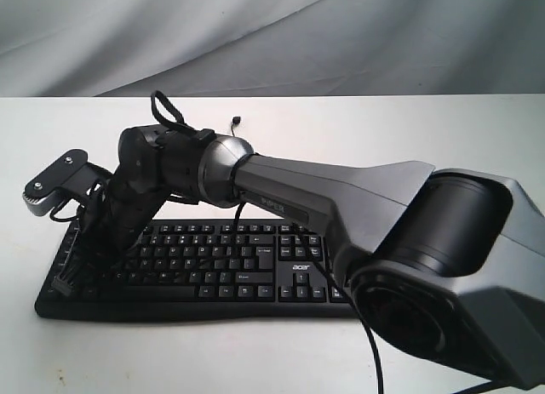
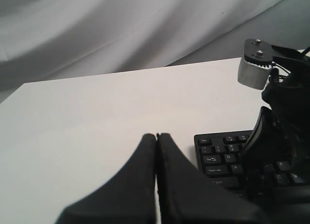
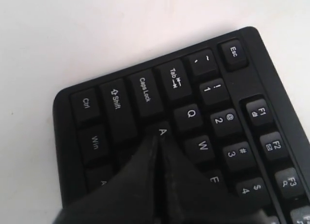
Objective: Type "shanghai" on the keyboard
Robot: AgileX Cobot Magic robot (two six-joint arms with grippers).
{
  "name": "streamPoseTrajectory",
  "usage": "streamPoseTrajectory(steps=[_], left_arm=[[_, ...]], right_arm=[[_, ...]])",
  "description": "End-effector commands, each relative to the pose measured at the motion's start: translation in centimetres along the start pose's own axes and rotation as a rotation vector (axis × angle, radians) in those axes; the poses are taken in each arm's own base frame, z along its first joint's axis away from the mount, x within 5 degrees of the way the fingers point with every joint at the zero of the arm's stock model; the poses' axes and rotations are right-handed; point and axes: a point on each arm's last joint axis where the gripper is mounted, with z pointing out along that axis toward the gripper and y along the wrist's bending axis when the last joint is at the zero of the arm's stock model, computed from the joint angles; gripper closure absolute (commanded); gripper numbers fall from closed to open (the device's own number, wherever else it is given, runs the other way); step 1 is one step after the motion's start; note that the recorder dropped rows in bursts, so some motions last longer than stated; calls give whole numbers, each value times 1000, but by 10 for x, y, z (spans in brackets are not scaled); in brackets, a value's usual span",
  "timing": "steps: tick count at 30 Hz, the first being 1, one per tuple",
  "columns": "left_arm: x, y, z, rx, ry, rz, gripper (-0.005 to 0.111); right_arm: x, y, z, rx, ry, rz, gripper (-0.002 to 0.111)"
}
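The black keyboard [image 1: 255, 271] lies flat on the white table, with an acer logo above its arrow keys. My right arm reaches across from the right to the keyboard's left end. The right gripper [image 3: 157, 137] is shut, and its joined fingertips rest at the A key [image 3: 162, 131], beside Caps Lock. In the exterior view that gripper [image 1: 89, 259] points down onto the left letter keys. My left gripper [image 2: 156, 136] is also shut with nothing in it, held well above the table, in front and to the left of the keyboard.
The right arm's wrist camera block [image 1: 53, 183] sticks out above the keyboard's left end and shows close by in the left wrist view [image 2: 253, 69]. A thin black cable [image 1: 370, 334] runs off the front. Grey cloth [image 1: 272, 28] hangs behind the white table [image 1: 383, 130].
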Motion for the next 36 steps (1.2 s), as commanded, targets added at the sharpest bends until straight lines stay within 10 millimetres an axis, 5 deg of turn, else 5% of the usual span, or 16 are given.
streamPoseTrajectory(steps=[1, 29, 36], left_arm=[[1, -1, 0, 7, -9, -6, 107], [1, -1, 0, 7, -9, -6, 107], [1, -1, 0, 7, -9, -6, 107]], right_arm=[[-3, -2, -2, 20, -17, -22, 108], [6, -6, 12, 42, 15, -37, 108], [-9, -4, -26, 82, 29, -39, 108]])
